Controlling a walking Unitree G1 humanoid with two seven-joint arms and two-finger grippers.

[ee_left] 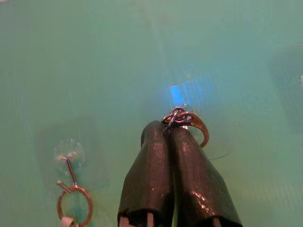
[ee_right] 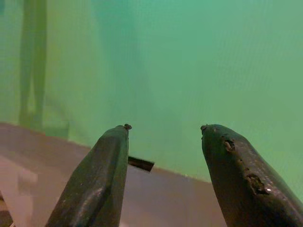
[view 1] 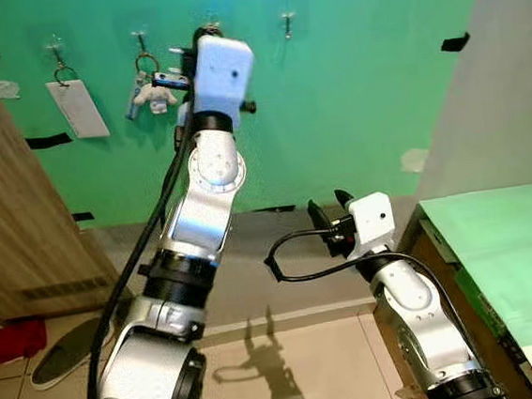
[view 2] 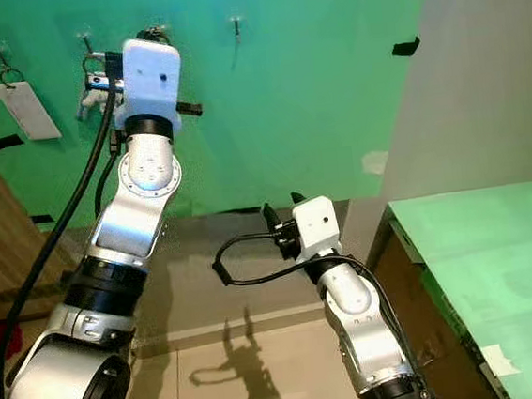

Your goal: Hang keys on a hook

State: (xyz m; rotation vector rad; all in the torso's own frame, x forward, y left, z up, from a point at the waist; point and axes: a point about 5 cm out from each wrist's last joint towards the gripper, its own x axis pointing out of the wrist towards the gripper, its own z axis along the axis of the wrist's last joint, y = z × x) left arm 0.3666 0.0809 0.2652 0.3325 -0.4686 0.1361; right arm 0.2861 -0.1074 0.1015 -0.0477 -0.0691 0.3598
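The left arm reaches high up to the green wall (view 1: 351, 106), its left end effector (ee_left: 169, 128) pressed close to the row of small clear hooks. Its two black fingers (ee_left: 150, 175) are closed tight together, pinching the key ring (ee_left: 188, 121) at their tips. The brass-coloured ring sticks out past the fingertips toward about three o'clock in the left wrist view, lying nearly flat against the wall, with a small tangle of links right at the pinch point. It sits at a clear hook pad (ee_left: 187, 92) on the wall; I cannot tell whether the ring is over the hook itself. The keys themselves are hidden.

In the head views, the wrist housing covers that third hook (view 1: 210, 24). At nine o'clock from it, on the next hook (view 1: 140, 37), hangs another ring with a small plush charm (view 1: 153, 96); the same hook and ring (ee_left: 74, 203) show beside the fingers in the wrist view. Farther toward nine o'clock a white tag (view 1: 77, 107) hangs from its own hook, long axis running down and slightly slanted. Toward three o'clock a fourth hook (view 1: 286, 20) stands bare.

The right end effector (view 1: 329, 214) is held low, well apart from the hooks, near a green surface (view 1: 507, 252). Its fingers (ee_right: 102, 179) are spread apart, gripping nothing, and point at the foot of the wall.
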